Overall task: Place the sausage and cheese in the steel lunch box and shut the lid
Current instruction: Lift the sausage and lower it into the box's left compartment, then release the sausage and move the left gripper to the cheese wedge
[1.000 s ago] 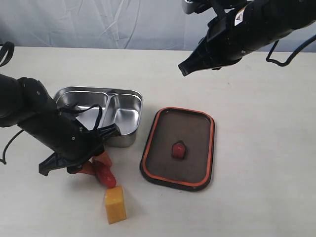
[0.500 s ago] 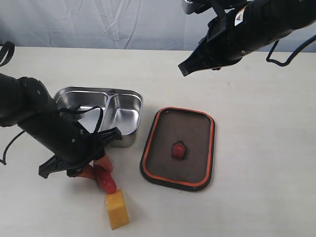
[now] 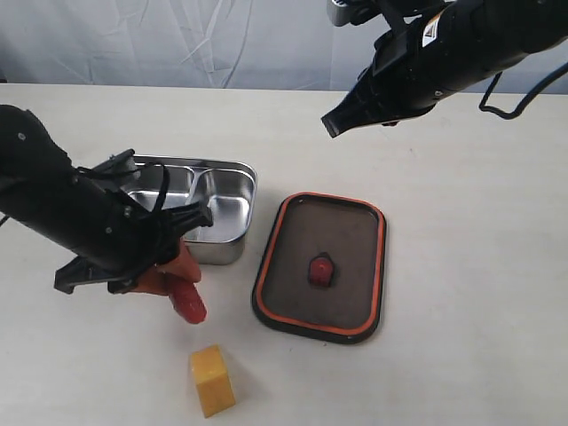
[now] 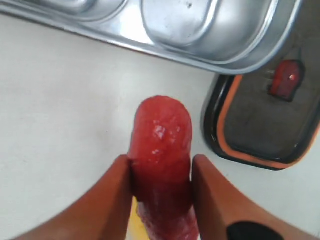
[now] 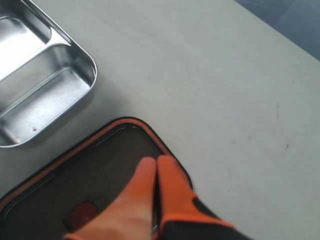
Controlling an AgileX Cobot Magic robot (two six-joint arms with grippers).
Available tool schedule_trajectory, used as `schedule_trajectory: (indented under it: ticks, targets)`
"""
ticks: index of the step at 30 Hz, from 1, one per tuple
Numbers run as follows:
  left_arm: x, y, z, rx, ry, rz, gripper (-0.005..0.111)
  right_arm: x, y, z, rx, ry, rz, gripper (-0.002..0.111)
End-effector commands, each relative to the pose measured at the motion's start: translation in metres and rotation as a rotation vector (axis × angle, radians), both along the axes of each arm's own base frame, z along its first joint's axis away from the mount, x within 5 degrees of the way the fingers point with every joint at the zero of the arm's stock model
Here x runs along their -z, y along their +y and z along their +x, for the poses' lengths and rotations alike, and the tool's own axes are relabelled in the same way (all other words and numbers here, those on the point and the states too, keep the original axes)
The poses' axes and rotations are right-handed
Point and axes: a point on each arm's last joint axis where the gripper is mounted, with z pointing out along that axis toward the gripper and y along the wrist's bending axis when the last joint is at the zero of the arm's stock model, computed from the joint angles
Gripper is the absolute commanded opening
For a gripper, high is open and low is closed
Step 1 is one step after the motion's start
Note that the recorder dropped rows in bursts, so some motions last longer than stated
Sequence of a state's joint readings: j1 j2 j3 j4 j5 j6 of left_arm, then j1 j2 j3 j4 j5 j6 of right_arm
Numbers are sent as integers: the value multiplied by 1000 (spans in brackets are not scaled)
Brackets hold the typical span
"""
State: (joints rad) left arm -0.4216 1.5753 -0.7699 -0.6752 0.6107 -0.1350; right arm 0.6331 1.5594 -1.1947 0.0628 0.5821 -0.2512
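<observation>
My left gripper [image 3: 169,271] is shut on the glossy red sausage [image 3: 186,300] [image 4: 161,150], holding it off the table just in front of the steel lunch box [image 3: 232,173] [image 4: 165,47]. The box's two compartments hold nothing. The yellow cheese [image 3: 212,380] rests on the table near the front edge, apart from the gripper. To the right of the box lies the dark lid [image 3: 351,231] [image 5: 55,185], orange rim up, with its red valve [image 3: 320,269] in the middle. My right gripper [image 3: 332,125] [image 5: 156,162] hangs high above the lid's far side, shut and holding nothing.
A pale cloth backdrop [image 3: 177,40] closes off the far side of the white table [image 3: 479,266]. The black left arm [image 3: 53,200] reaches across the box's near left corner.
The left gripper has lifted the sausage off the table and drawn back toward the box, leaving the cheese alone near the front edge. The right arm has not moved.
</observation>
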Motion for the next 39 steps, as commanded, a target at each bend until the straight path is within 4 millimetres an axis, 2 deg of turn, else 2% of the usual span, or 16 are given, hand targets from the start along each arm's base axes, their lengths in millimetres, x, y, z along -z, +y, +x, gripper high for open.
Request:
schedule_trajectory:
  ticks: [1,5,11,16,23,30,33,37,39]
  targets:
    - [-28,3,-2,17,-128,-9,0,-2,-3,0,3,-12,-4,0]
    - [-50,13,8,0,-241,7,0,-2,-3,0,3,-12,-4,0]
    - [-62,42,37,-99,-380,122,0,-2,-3,0,3,-12,-4,0]
    - [-50,60,61,-159,-349,188,0,-2,-3,0,3,-12,-4,0]
    - [-31,56,92,-119,-338,238,0,-2,-3,0,4,-11,-2,0]
    - [-7,53,102,-82,-236,272,0,-1,-3,-1,8,5,-8,0]
    - [-6,53,104,-86,-246,272,0,-1,-3,-1,8,5,-8,0]
    - [-7,52,107,-99,-278,263,12,-1,-3,-1,8,5,-8,0]
    - [-7,52,106,-102,-270,258,24,-1,-3,-1,8,5,-8,0]
